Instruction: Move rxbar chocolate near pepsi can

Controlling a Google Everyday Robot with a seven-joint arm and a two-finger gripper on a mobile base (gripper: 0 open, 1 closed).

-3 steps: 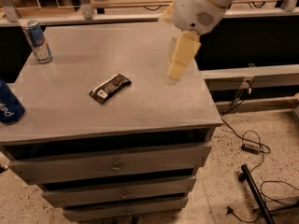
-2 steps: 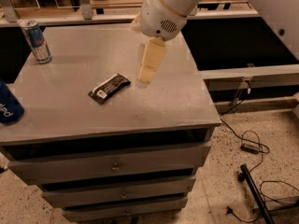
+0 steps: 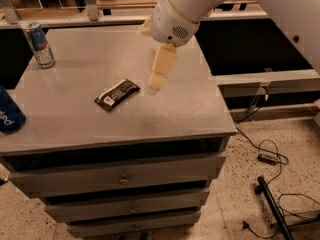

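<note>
The rxbar chocolate (image 3: 117, 94), a flat black-brown bar with a white label patch at its near-left end, lies on the grey cabinet top (image 3: 75, 119) near the middle. The pepsi can (image 3: 8, 112), dark blue with white lettering, stands at the left edge, partly cut off by the frame. My gripper (image 3: 156, 84) hangs from the white arm just right of the bar, well above the surface, holding nothing.
A slim silver-and-blue can (image 3: 39, 44) stands at the back left corner. The cabinet has drawers (image 3: 120, 176) below. Cables (image 3: 265, 154) and a black stand (image 3: 272, 209) lie on the floor to the right. Railings run along the back.
My gripper has moved left and slightly forward across the cabinet top, from the right side to just beside the bar. The bar and cans have not moved.
</note>
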